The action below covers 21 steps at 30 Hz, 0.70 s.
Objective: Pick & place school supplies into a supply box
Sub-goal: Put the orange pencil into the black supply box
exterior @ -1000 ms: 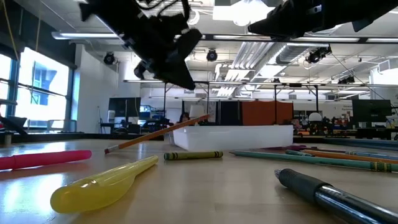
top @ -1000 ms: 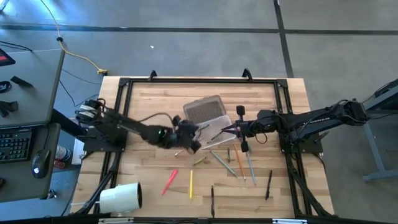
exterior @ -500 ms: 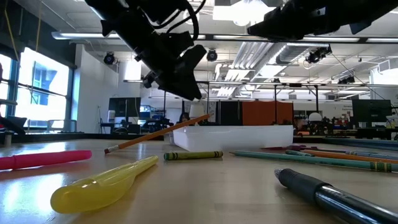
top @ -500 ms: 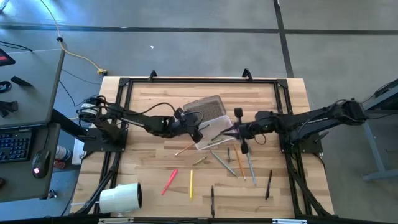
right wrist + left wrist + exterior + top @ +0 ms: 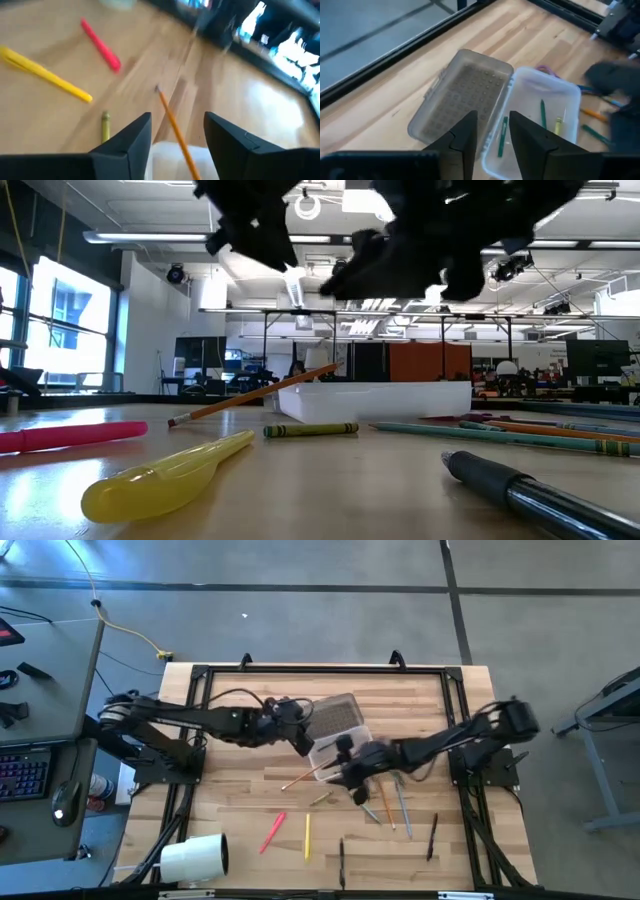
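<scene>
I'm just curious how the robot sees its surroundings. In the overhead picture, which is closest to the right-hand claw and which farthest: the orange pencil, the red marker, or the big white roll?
1. The orange pencil, leaning on the supply box, just left of the right gripper.
2. The red marker, farther toward the front left.
3. The white roll, at the front left corner.

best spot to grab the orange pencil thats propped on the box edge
Take the orange pencil at mid-shaft, just clear of the box, coming from above with the fingers across its length. It slants up from the table onto the box rim, so the middle sits lifted with room underneath. The right gripper, open, already points along it.
</scene>
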Available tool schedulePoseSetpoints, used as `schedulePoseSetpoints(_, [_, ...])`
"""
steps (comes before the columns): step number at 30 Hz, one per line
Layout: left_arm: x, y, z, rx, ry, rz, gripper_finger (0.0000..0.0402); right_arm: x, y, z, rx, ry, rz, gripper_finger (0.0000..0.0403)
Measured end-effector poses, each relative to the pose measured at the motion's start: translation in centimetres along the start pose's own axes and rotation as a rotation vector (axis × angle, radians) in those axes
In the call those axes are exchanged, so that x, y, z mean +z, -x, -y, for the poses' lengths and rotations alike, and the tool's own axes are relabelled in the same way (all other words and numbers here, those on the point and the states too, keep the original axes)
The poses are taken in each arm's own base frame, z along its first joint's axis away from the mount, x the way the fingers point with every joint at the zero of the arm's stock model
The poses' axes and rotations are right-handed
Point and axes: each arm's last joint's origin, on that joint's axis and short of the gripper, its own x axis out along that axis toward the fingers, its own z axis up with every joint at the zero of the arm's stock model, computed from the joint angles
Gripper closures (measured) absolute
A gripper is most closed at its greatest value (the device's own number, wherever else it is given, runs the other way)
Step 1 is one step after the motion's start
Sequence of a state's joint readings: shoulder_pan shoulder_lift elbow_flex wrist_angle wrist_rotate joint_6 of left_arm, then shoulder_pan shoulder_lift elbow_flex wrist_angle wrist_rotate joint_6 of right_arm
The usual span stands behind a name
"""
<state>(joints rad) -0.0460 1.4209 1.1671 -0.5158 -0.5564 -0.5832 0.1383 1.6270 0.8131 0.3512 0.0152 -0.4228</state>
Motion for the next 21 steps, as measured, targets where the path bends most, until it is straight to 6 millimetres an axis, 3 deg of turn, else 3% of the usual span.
schedulePoseSetpoints(5, [1.4,1.8,-0.4,-0.021,0.024,-0.014,0.0273,-0.9,-3.6,-0.3,0.036,0.009,-0.219,0.0236])
schedulePoseSetpoints(10, [1.9,2.0,-0.1,-0.049,0.029,-0.005,0.0291,-0.6,-5.7,0.1,-0.039,0.047,-0.268,0.0250])
schedulePoseSetpoints(21, [1.9,2.0,-0.1,-0.056,0.011,-0.006,0.0322,-1.7,-5.7,0.0,-0.031,0.056,-0.372,0.0257])
